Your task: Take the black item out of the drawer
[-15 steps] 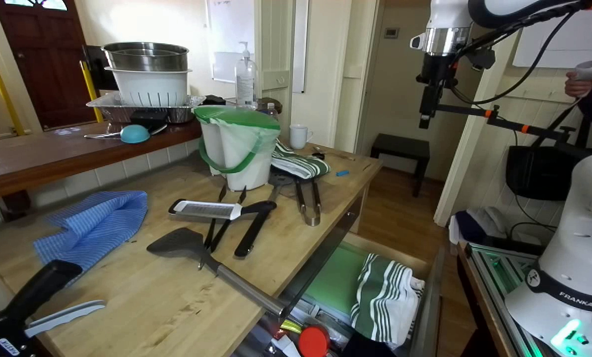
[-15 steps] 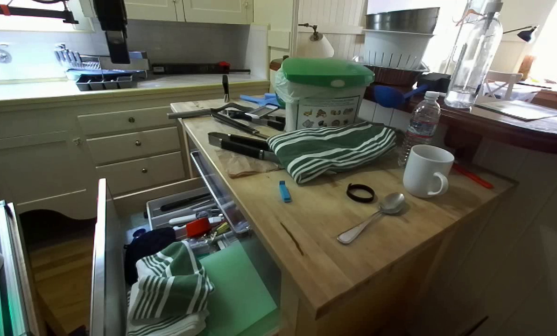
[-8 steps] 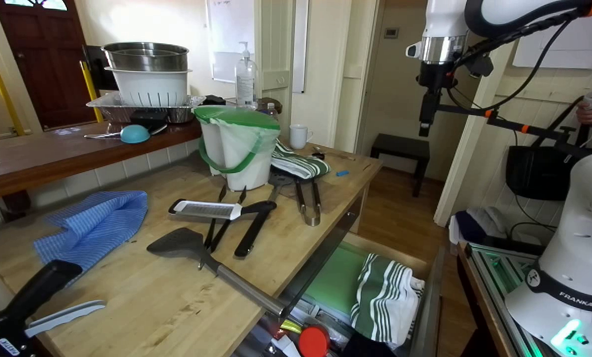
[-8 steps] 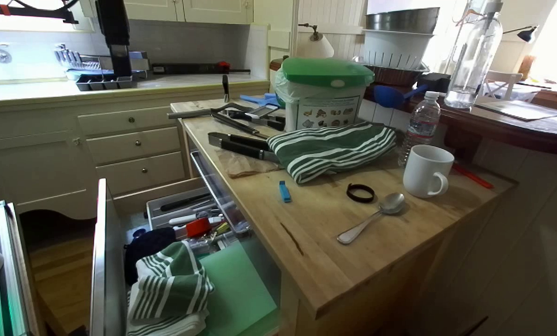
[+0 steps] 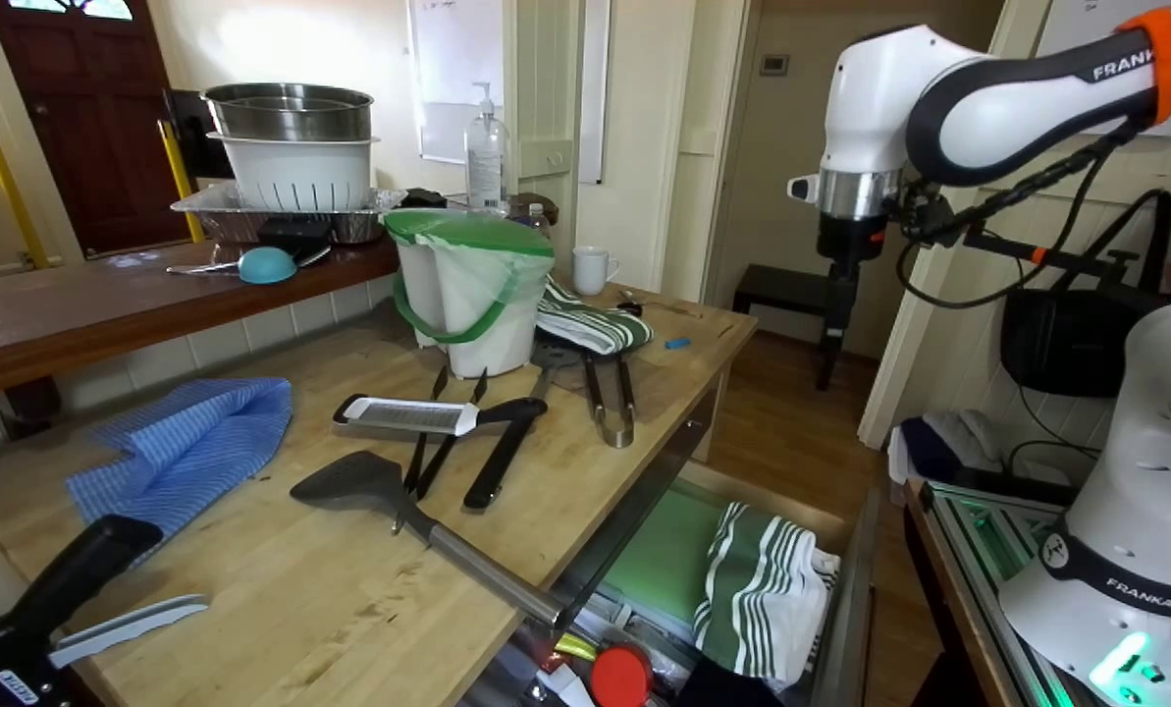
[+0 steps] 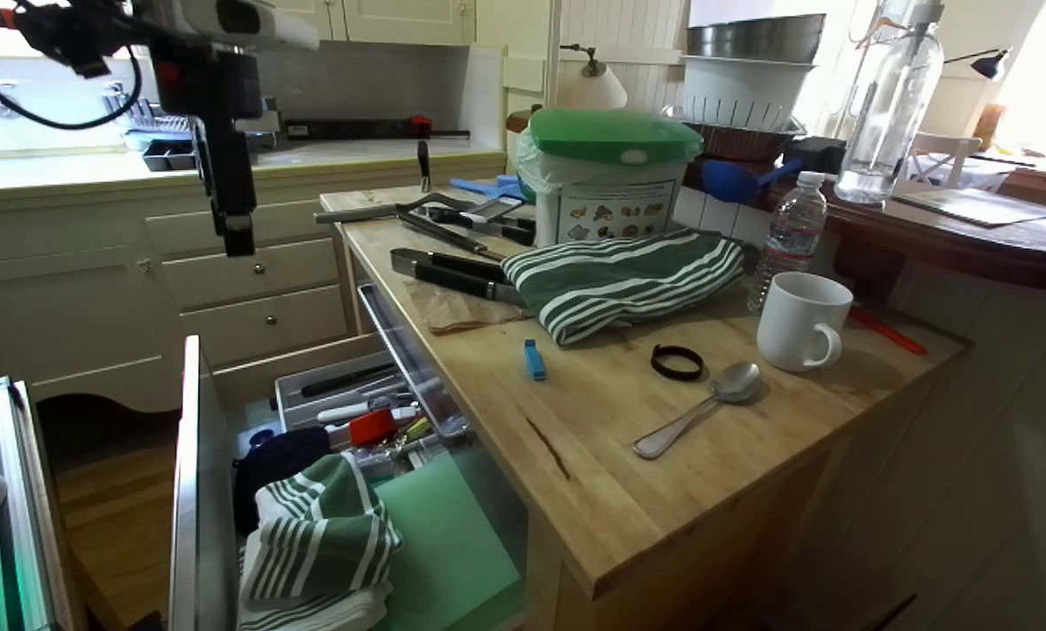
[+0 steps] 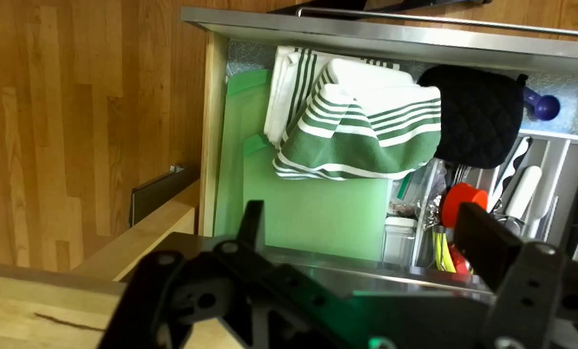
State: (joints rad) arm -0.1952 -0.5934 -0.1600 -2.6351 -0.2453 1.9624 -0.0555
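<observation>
Wrist view takes in a stretch of the wooden counter [image 7: 37,300] and, beside it, the drawer [image 7: 390,34], pulled out. Inside, a green lining [image 7: 318,218] lies flat toward one end and a grey utensil tray [image 7: 575,157] fills part of the other. On the counter, in both exterior views, stands a green-lidded bucket [image 6: 615,175]. Well above the drawer hangs the gripper [image 7: 361,213], pointing down, its two fingers spread wide apart. A striped cloth [image 7: 366,138], green and white, lies folded partly over the lining. Just beside it is the black item [image 7: 477,116], in the drawer toward its front, one edge hiding part of the tray. Near the black item lie a red cap [image 7: 463,199] and, smallest, a purple scoop [image 7: 546,107].
</observation>
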